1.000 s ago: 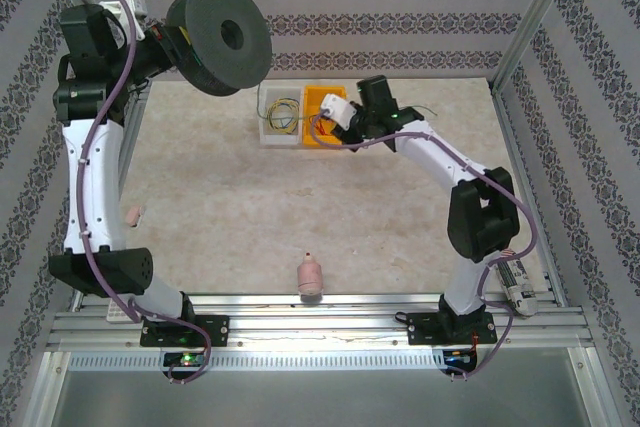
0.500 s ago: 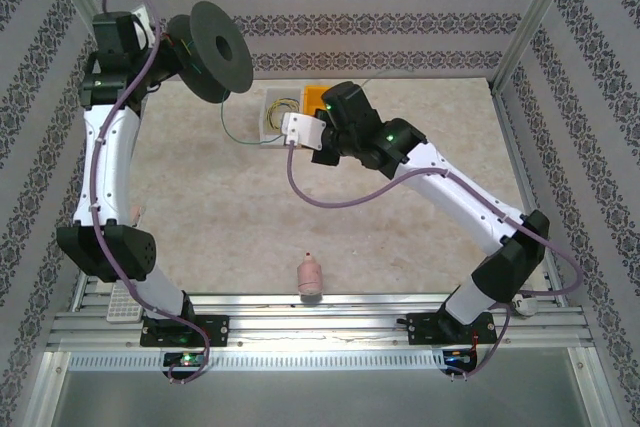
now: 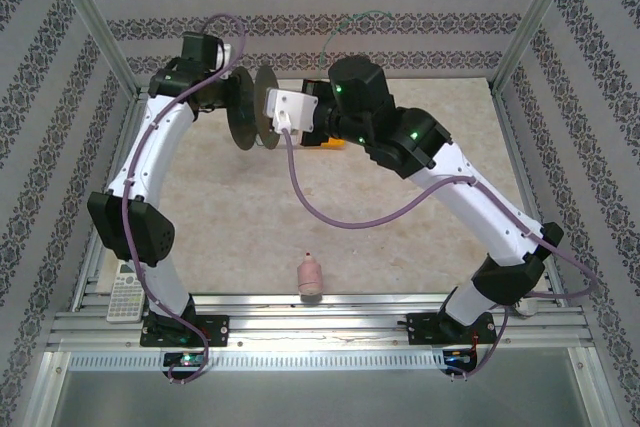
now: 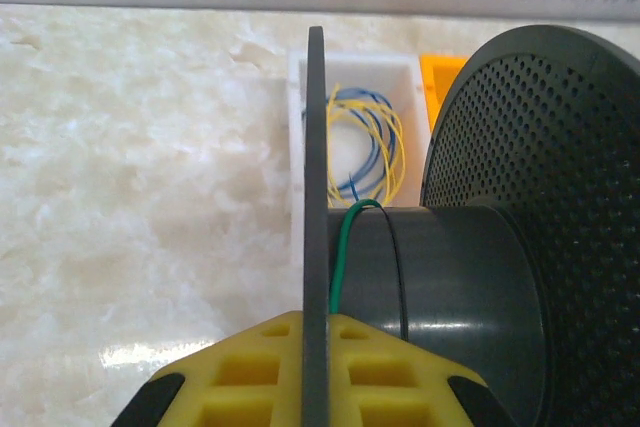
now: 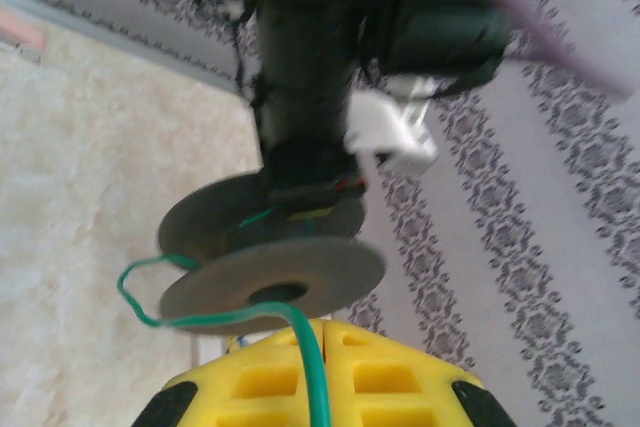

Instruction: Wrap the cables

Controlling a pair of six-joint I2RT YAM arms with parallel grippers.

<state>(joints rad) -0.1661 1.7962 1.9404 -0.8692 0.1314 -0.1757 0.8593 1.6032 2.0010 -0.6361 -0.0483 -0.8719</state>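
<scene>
A black spool (image 3: 243, 115) hangs edge-on over the far middle of the table. My left gripper (image 4: 316, 319) is shut on the spool's thin flange (image 4: 316, 147). A green cable (image 4: 343, 247) runs over the spool's core (image 4: 450, 277). Just to the spool's right, my right gripper (image 5: 325, 332) is shut on the same green cable (image 5: 312, 367). From there the cable loops to the spool (image 5: 270, 287) ahead. In the top view a slack stretch of green cable (image 3: 347, 17) arcs up in front of the back wall.
A white bin (image 4: 296, 127) holding coiled yellow and blue cables (image 4: 365, 142) sits under the spool, with an orange bin (image 4: 440, 77) beside it. A pink bottle (image 3: 311, 274) stands near the front rail. A calculator-like device (image 3: 122, 287) lies at front left.
My left arm has swung the spool right and lower, turning it edge-on. My right arm has moved left beside it, lifting the green cable.
</scene>
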